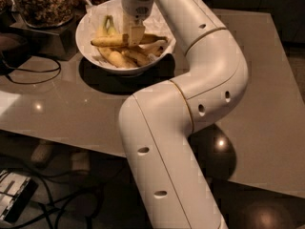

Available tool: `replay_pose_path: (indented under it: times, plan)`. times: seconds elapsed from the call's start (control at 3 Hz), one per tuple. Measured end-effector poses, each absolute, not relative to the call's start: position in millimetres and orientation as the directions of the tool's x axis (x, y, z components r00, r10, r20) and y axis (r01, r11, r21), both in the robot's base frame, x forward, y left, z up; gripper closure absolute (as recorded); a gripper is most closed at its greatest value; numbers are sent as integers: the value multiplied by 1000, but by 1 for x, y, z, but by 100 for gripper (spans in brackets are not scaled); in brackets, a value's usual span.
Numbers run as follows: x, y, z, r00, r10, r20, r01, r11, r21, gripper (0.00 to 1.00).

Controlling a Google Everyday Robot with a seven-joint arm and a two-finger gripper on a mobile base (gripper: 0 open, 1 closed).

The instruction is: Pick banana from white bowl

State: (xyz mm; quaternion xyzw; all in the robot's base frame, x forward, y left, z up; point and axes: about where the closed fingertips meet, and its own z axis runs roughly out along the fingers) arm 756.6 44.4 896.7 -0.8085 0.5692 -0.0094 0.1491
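Note:
The white bowl [86, 30] stands at the back left of the table and holds several yellow bananas on crumpled paper. The long, nearly straight banana [107, 42] lies crosswise on top of the others. My gripper [133, 36] reaches down from above into the middle of the bowl. Its fingers [136, 33] are closing across the middle of the long banana, which still rests low in the bowl. Shorter curved bananas [119, 58] lie under and in front of it.
A glass jar of brown nuts [40, 4] stands on a dark tray to the left of the bowl. A black cable [33, 70] loops on the grey table [267, 80]. My arm bends over the table's front edge. Cables and a device lie on the floor at lower left.

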Motion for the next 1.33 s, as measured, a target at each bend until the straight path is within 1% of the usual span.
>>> replay_pose_path:
  times: [0.33, 0.67, 1.0, 1.33]
  plan:
    - [754, 47, 899, 368, -917, -155, -912, -324, -253, 90]
    - [752, 43, 904, 360, -919, -162, -915, -314, -253, 100]
    - [752, 43, 904, 360, -919, -162, -915, -314, -253, 100]
    - [757, 42, 924, 345, -925, -162, -907, -284, -312, 100]
